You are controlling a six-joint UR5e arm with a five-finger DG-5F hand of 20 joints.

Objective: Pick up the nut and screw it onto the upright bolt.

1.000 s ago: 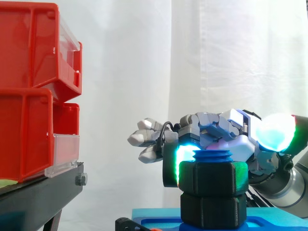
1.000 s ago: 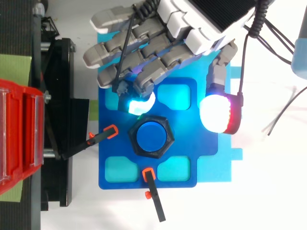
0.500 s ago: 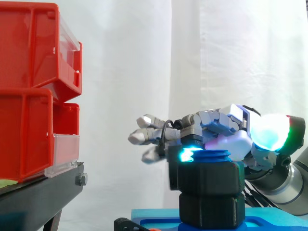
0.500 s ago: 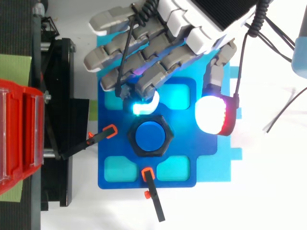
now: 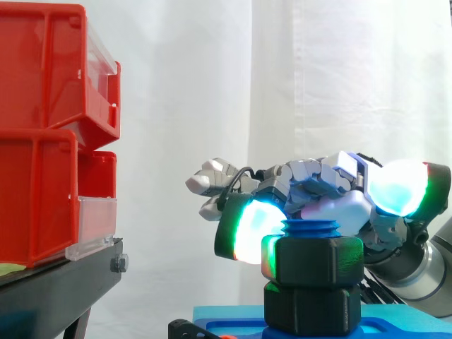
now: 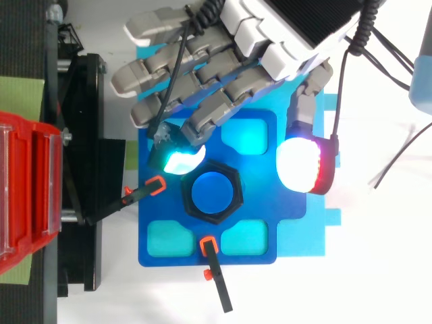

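The black nut (image 6: pixel 191 203) already sits threaded on the upright blue bolt (image 6: pixel 212 192), whose axis stands vertical on the blue plate (image 6: pixel 260 206). Any further turn has to go round that axis. The hand (image 6: pixel 223 74) reaches over the plate from the side of the bolt toward the top view's upper edge. Its fingers are spread and fairly straight rather than closed round anything. One glowing fingertip (image 6: pixel 179 160) lies against the nut's corner on the bin side of the bolt, and seems to touch it, though the glow hides the contact. The thumb pad (image 6: pixel 302 165) stands on the opposite side of the bolt, apart from the nut. So the nut lies just below and ahead of the fingers, touched by one pad at most and not pinched. Half a second ago that fingertip sat on the hand's side of the nut. It has since swept round toward the bins as the hand opened.
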